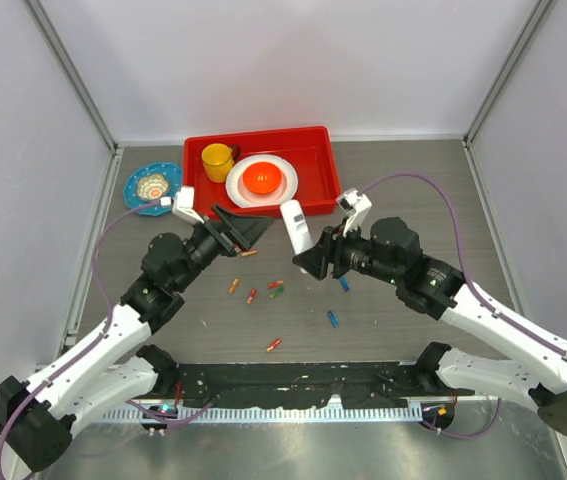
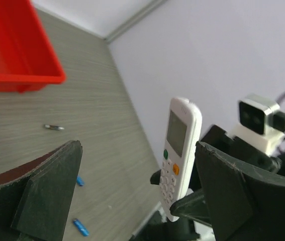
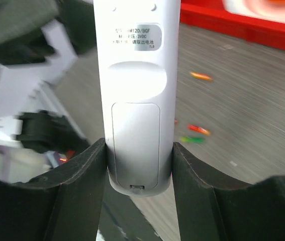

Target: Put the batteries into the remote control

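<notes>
My right gripper is shut on the lower end of the white remote control and holds it upright above the table. Its white back cover, closed, faces the right wrist view, with a finger on each side of it and the gripper closed on it. My left gripper is open and empty, just left of the remote. In the left wrist view the remote's keypad face shows next to the right finger. Batteries lie on the table: orange, red, green, blue.
A red tray at the back holds a yellow cup and a white plate with an orange bowl. A blue dish lies left of it. A small dark grey metal bit lies near the tray.
</notes>
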`<state>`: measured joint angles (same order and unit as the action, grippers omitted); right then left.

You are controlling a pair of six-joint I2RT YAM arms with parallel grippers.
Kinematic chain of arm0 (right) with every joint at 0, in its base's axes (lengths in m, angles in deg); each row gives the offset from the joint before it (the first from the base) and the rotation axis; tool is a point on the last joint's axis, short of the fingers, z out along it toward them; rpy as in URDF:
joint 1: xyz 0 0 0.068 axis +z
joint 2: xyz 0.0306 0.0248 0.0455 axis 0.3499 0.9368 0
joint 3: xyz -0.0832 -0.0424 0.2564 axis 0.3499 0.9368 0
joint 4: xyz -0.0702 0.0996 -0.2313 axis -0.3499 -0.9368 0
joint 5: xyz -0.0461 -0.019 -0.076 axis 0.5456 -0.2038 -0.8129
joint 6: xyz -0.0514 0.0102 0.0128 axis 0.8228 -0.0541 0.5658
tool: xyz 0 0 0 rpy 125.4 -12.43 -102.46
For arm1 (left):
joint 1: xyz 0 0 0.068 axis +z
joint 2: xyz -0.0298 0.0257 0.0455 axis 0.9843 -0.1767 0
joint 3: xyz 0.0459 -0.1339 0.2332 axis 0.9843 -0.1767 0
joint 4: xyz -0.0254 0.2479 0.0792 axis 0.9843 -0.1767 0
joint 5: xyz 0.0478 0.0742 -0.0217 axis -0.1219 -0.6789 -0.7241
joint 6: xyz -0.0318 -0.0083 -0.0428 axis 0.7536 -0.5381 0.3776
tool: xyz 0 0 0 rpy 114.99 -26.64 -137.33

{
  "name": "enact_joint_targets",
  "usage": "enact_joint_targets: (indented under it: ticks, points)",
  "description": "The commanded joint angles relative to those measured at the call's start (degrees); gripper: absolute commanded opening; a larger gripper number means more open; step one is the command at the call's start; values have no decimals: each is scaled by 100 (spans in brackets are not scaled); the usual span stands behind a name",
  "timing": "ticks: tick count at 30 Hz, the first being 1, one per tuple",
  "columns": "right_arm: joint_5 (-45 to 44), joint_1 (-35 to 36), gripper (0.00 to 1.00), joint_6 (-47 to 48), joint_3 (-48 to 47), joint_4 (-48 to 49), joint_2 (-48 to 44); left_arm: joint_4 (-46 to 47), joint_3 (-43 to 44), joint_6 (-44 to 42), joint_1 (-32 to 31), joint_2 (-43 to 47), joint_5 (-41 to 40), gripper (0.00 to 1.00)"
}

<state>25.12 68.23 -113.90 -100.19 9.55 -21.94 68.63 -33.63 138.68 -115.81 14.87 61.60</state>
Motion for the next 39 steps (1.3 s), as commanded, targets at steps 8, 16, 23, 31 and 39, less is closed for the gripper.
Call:
enact_joint_targets:
  ticks: [8,16,23,31,39]
  points:
    - [-2644,991,18,997,-460,-2082,447,-1118,581,-555,-734,-555,-1043,97]
    - [-2537,1132,18,900,-521,-1950,474,-353,353,-388,-963,-951,-735,95]
    - [-2493,1184,18,873,-486,-1853,570,77,414,-265,-1138,-1442,-506,89]
    - [-2493,1202,18,689,-381,-1642,544,938,239,-116,-1499,-1882,-927,74]
    - [-2441,1202,18,618,-267,-1546,491,1423,-61,-18,-1517,-1839,-1200,65]
